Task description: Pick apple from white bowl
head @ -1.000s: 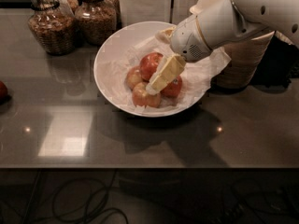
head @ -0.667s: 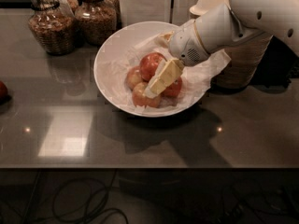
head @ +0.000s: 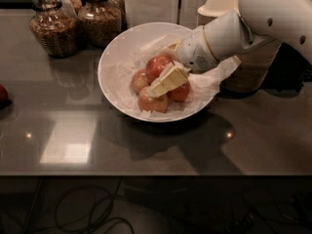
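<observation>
My gripper sits low in the white bowl, lying across the pile, right at the apple, whether wide or narrow I cannot tell; risk: closing here catches the paler apple or crumpled paper, rolling my apple aside.

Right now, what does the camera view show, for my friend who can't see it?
A white robot arm's cream gripper sits over a deep red round apple among paler apples in a wide, paper-lined white bowl on a dark glossy table. Glass jars stand behind.
</observation>
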`<state>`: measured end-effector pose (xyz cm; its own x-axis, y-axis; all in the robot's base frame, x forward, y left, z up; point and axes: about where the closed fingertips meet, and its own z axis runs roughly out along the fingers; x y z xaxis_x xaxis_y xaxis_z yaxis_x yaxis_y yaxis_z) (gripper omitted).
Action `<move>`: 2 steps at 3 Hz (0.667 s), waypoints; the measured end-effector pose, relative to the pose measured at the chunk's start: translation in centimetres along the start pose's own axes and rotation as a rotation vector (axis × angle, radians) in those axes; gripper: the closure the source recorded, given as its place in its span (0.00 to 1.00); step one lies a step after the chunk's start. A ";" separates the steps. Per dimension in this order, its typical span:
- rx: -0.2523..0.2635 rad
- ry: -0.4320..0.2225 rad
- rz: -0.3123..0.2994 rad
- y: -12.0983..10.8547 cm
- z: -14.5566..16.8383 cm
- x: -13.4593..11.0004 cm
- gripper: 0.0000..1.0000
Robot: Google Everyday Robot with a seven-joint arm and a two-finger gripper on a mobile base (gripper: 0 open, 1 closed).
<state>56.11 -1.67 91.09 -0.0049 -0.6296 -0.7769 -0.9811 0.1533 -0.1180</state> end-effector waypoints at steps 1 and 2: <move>0.000 0.000 0.000 0.0 0.0 0.0 0.58; 0.000 0.000 0.000 0.0 0.0 0.0 0.81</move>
<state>56.10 -1.66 91.09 -0.0047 -0.6297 -0.7768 -0.9812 0.1529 -0.1180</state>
